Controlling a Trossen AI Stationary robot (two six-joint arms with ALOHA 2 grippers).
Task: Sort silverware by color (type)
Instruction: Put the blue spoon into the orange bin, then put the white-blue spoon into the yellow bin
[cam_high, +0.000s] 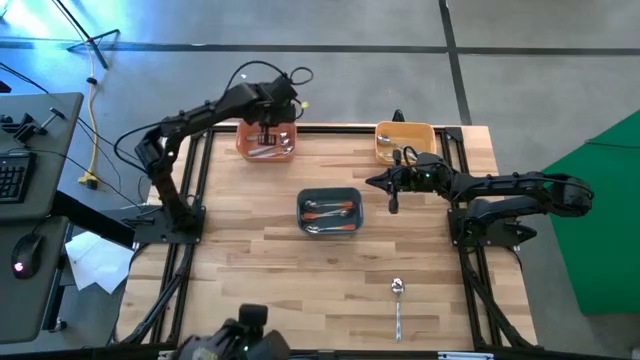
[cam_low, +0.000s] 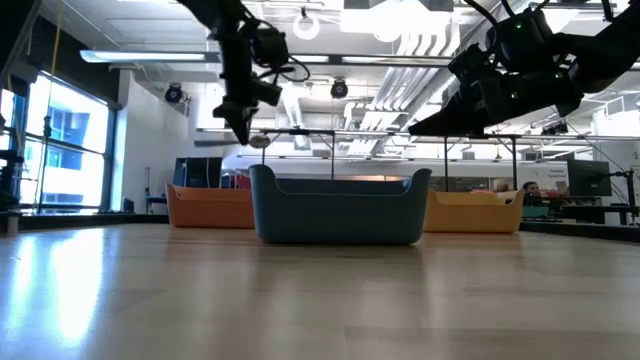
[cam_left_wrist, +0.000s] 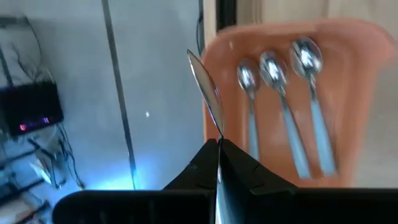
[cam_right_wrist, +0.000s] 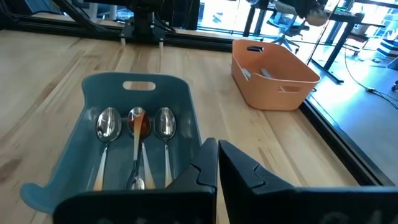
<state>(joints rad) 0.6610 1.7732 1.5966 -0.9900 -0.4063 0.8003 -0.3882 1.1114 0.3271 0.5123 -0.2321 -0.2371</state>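
My left gripper (cam_high: 266, 133) hangs over the orange bin (cam_high: 266, 143) at the far left, shut on a spoon (cam_left_wrist: 205, 87) that shows edge-on. Three light-blue-handled spoons (cam_left_wrist: 286, 106) lie in that bin. My right gripper (cam_high: 392, 200) is shut and empty, above the table just right of the dark blue bin (cam_high: 330, 212). That bin holds four orange-handled spoons (cam_right_wrist: 137, 134). A silver spoon (cam_high: 398, 303) lies flat on the table near the front edge. The yellow bin (cam_high: 405, 140) at the far right holds a spoon (cam_high: 400, 154). My left gripper pinches the spoon between its two fingertips (cam_left_wrist: 208, 158), at the neck just behind the bowl (cam_left_wrist: 217, 132). The fingers point down from above. The bowel end sticks out past the fingertips, clear of the bin; the handle runs back between the fingers.
The three bins stand in the table's far half, the dark blue one (cam_low: 340, 205) nearest the middle. Bare wood lies in the near half around the lone spoon. A black frame rail (cam_high: 340, 128) runs along the table's far edge.
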